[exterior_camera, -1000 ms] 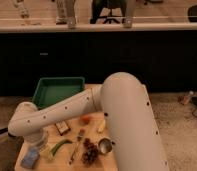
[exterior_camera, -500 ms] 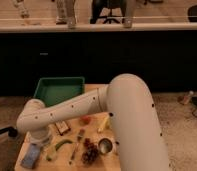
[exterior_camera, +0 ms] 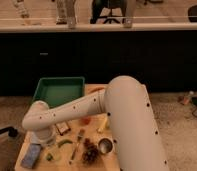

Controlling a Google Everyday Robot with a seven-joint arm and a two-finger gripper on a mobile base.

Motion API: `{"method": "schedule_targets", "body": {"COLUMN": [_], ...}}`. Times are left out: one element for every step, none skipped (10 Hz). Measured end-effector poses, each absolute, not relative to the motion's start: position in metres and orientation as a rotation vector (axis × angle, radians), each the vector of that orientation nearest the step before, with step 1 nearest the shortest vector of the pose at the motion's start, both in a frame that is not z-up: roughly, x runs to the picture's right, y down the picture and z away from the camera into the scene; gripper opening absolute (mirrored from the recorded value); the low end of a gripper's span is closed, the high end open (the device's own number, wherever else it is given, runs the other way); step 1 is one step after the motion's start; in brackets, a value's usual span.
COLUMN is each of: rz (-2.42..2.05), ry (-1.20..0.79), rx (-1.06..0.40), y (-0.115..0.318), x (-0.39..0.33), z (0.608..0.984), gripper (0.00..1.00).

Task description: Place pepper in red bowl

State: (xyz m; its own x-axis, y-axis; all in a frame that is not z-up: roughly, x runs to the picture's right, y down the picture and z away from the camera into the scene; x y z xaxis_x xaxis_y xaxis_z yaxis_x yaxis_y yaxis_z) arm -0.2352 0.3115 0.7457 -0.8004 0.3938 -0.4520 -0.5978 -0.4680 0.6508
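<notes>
While gripper (exterior_camera: 47, 144) hangs low in front of green bin (exterior_camera: 59, 92), jaws spread, empty, step is reach. Pepper (exterior_camera: 65, 143) lies just beside it. Next: straddle pepper, close, lift.

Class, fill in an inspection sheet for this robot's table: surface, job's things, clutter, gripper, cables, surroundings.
Surface: wooden table, crowded with small items.
Job's things: pepper lies on the table near the front, not held. Red bowl not clearly seen; the arm hides much of the table.
Clutter: green tray at the back left, grapes, metal cup, blue packet, round orange item.
Gripper: gripper low over the table's left front, close beside the pepper, open, holding nothing.
Cables: nothing seen.
Surroundings: dark cabinets behind the table.
</notes>
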Motion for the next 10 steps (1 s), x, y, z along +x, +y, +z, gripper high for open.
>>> {"method": "schedule_targets", "body": {"rz": [2.261, 2.268, 2.276, 2.287, 2.292, 2.282, 2.278, 2.27, 2.263, 2.256], "ry": [1.111, 1.077, 1.049, 1.018, 1.014, 1.018, 1.022, 1.029, 1.033, 1.037], "rx": [-0.332, -0.355, -0.378, -0.401, -0.407, -0.414, -0.421, -0.421, -0.42, -0.421], "y": [0.314, 0.314, 0.315, 0.315, 0.314, 0.314, 0.314, 0.315, 0.316, 0.316], "x": [-0.235, -0.236, -0.235, -0.234, -0.233, -0.235, -0.236, -0.235, -0.235, -0.236], "z": [0.747, 0.747, 0.748, 0.75, 0.751, 0.753, 0.755, 0.758, 0.76, 0.763], "gripper": [0.8, 0.8, 0.8, 0.8, 0.8, 0.8, 0.8, 0.8, 0.8, 0.8]}}
